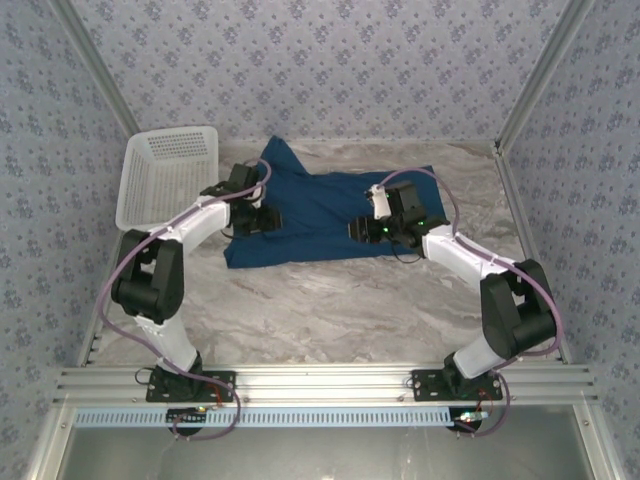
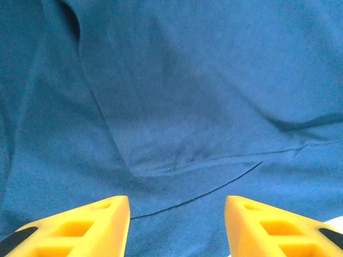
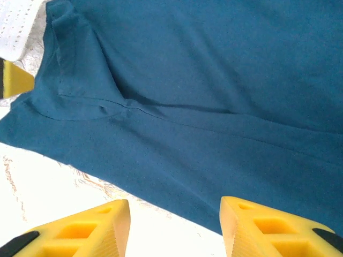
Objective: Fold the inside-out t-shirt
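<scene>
I look from a top camera high at the near side, facing down and forward over the surface [image 1: 330, 310], left wrist camera close above the shirt [image 2: 203, 91], right wrist camera close over its near edge, all three sharing the shirt

White lattice basket [image 1: 150, 190] upright at marble table [image 1: 330, 310] far-left corner.

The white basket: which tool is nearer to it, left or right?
Left. The left tool hovers over the t-shirt just beside the basket; the right tool is over the t-shirt's other end.
</scene>
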`<action>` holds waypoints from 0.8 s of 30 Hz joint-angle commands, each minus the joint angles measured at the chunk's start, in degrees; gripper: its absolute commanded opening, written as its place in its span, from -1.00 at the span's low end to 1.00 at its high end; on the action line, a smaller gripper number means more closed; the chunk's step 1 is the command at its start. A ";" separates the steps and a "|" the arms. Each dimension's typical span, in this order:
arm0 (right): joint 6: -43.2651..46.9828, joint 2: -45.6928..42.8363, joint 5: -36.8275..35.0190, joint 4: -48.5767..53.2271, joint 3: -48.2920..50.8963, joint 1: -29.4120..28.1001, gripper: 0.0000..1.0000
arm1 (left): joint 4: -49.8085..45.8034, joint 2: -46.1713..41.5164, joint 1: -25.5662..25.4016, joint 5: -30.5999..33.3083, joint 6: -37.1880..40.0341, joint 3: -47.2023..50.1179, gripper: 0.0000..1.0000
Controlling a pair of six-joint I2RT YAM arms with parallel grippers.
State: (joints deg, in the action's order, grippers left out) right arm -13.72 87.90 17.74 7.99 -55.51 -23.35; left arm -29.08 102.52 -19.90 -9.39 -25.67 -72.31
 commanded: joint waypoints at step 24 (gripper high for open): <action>-1.49 0.12 0.11 -0.48 2.16 0.19 -0.01 | 1.07 11.91 0.54 0.78 2.31 -7.11 -0.26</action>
State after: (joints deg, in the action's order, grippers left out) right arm -14.17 87.90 17.76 7.92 -54.13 -23.33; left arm -26.96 113.43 -19.90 -9.15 -24.47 -77.47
